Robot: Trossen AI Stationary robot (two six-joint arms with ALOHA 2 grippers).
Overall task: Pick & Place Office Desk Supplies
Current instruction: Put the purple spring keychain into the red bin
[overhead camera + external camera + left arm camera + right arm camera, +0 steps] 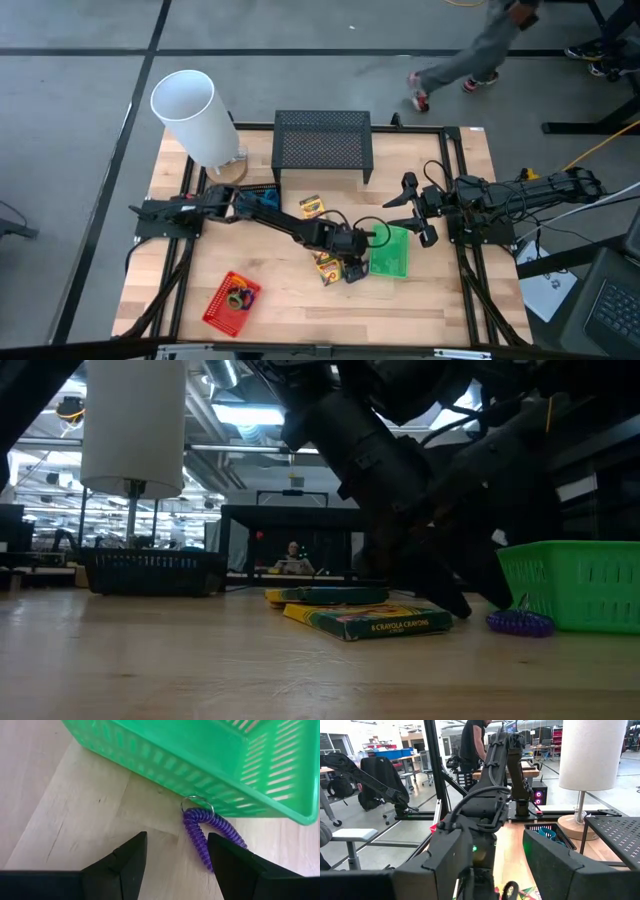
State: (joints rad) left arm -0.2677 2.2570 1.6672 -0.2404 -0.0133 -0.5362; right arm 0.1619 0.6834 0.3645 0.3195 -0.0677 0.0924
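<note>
Purple coil loop (pixel 210 830) lay flat on the wooden table (pixel 290 300), touching the outer wall of the green basket (pixel 200 755) at the basket's near left corner, its metal ring (pixel 197 802) right against the mesh. In the left wrist view the left gripper (pixel 177 857) hung just short of it with its two fingers (pixel 125 862) apart and nothing between them; the coil ran from the ring back toward one finger, its long axis slanted rather than square across the gap, and it sat off to that finger's side instead of in the middle. My judgement was that the coming grab turned on shifting slightly toward the basket and lining the gap across the coil without catching the wall. From above, the left arm reached across the table's middle to this spot, so it was much the nearer; the right gripper (pixel 415 215) waited near the basket's far right side, fingers spread and empty. A crayon box (pixel 370 622) lay just left of the left gripper, a second (pixel 311 206) farther off. The coil's far end was hidden behind the finger, from above the arm covered the loop entirely, and the red basket (pixel 232 300) held some small coloured items.
</note>
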